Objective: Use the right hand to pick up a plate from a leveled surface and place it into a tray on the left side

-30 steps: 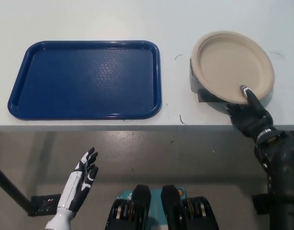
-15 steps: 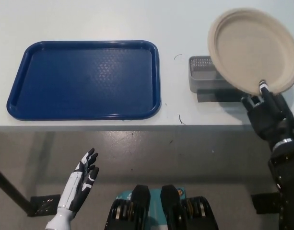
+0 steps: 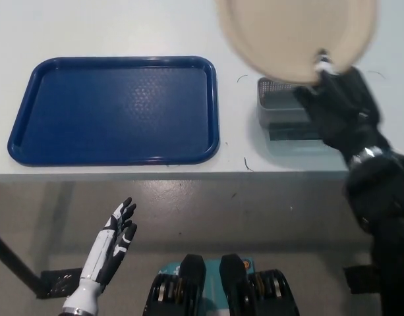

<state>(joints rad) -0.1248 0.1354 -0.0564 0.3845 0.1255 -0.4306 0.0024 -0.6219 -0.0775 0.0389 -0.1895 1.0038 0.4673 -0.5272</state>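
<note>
Lifted higher and carried leftward since half a second ago: round beige paper plate (image 3: 295, 36), now partly cut off by the top edge, above the small grey mesh basket (image 3: 281, 105) it left. Pinched at its near rim by the black right hand (image 3: 339, 108), directly below it. Just right of the flat blue plastic tray (image 3: 116, 108) on the white worktop (image 3: 122, 29). White left hand (image 3: 113, 247) idle at lower left below the worktop edge, fingers spread, holding nothing.
</note>
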